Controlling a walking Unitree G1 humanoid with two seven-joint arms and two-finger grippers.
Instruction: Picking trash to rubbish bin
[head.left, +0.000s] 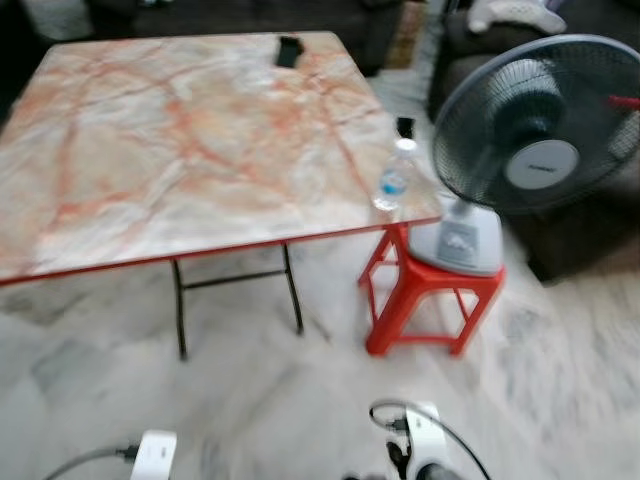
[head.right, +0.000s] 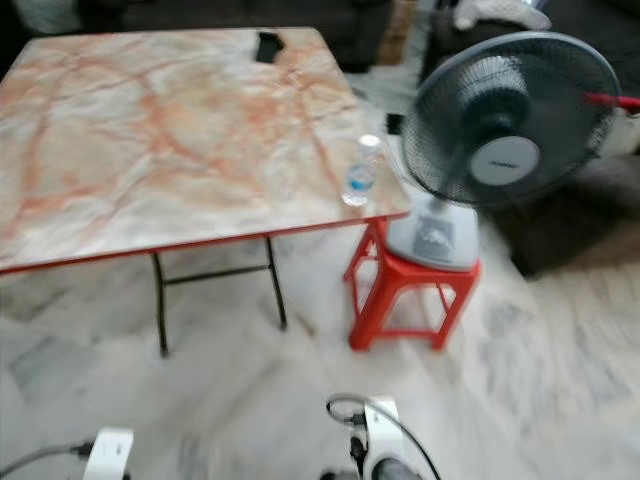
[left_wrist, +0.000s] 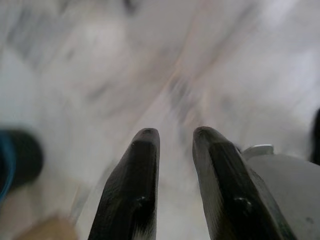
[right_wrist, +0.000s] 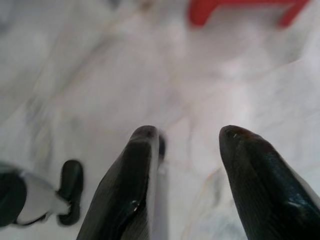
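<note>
One bottle at table corner, fan on red stool beside; both fingers released, empty

The two eye views look forward and down from head height, standing back from a marble-patterned table; both share its near right corner, where a bottle stands, and the fan on a red stool beside that corner. Each wrist view looks along its fingers, close above the pale floor.
</note>
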